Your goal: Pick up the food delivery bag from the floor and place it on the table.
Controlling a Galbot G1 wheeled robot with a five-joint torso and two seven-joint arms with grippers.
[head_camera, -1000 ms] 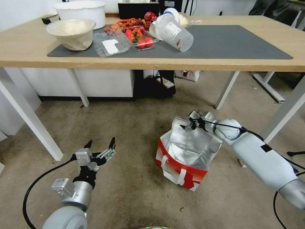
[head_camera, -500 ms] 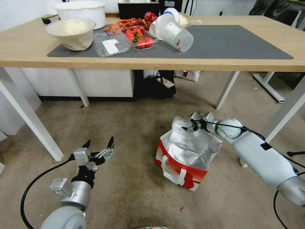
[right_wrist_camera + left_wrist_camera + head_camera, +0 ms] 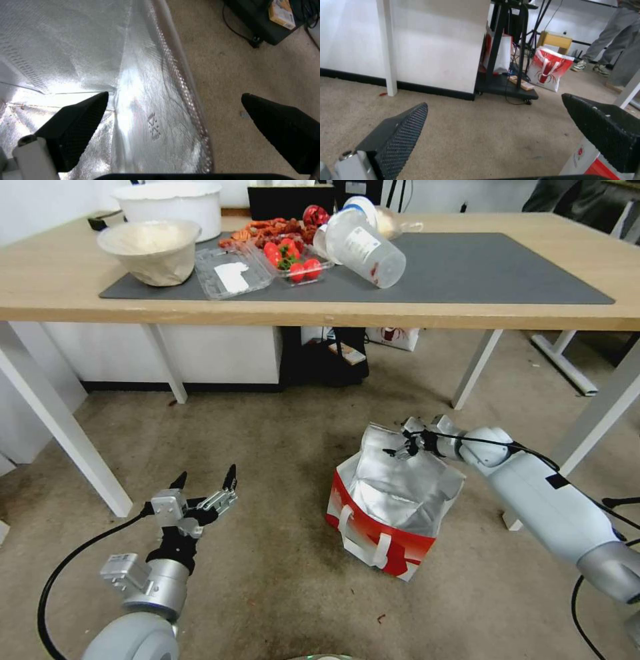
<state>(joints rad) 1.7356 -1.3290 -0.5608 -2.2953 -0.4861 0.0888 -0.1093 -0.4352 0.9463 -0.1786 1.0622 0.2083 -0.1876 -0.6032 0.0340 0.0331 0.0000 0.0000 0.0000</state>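
Bag [image 3: 390, 507]: on the floor [image 3: 280, 553], before the table's [image 3: 60, 280] front edge, mouth up, not yet lifted. Left gripper [image 3: 203, 488]: low over floor, well left of bag, fingers spread, idle. Right gripper [image 3: 405, 440]: at bag's far foil rim, fingers spread astride it, not yet closed. Remaining: grasp, lift, placement on table.

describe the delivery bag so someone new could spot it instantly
Look below the long light-wood table, down on the beige carpet floor. The food delivery bag stands open in front of the table, beside the right tool. Only it has crinkly silver lining, red-and-white sides and white strap handles.
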